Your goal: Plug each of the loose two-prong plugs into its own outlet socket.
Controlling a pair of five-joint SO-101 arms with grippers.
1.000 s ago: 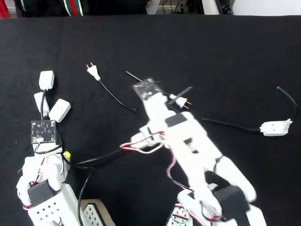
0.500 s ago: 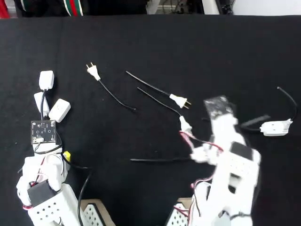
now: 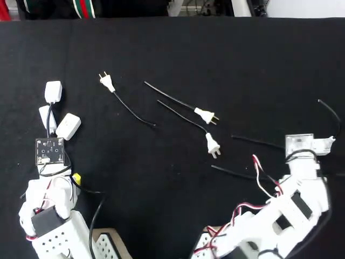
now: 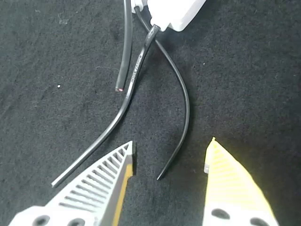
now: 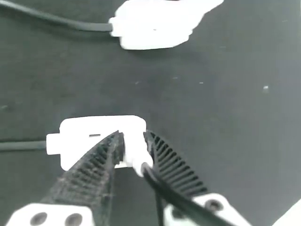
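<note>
At the lower left of the high view we are finding the left arm (image 3: 51, 216). Its wrist view is showing the left gripper (image 4: 170, 142) hovering over the black cloth (image 4: 244, 70) with fingers spread wide, holding nothing. Two black cord ends (image 4: 181, 108) are lying just ahead of the tips, and a white socket body (image 4: 173, 12) is sitting farther out. At the lower right of the high view, the right gripper (image 5: 133, 134) is pinching the end of a white outlet socket (image 5: 89, 139), its fingers drawn nearly together around it. A second white fitting (image 5: 155, 23) is lying beyond, apart from it.

Moving up the high view, we are seeing the nearest two-prong plug (image 3: 213, 144) lying loose near the centre and the middle plug (image 3: 205, 115) just above it. A cluster of three white sockets (image 3: 68, 125) is resting at the left, and farthest off, at the upper left, the last plug (image 3: 107, 82) is lying. All three plugs are unplugged.
</note>
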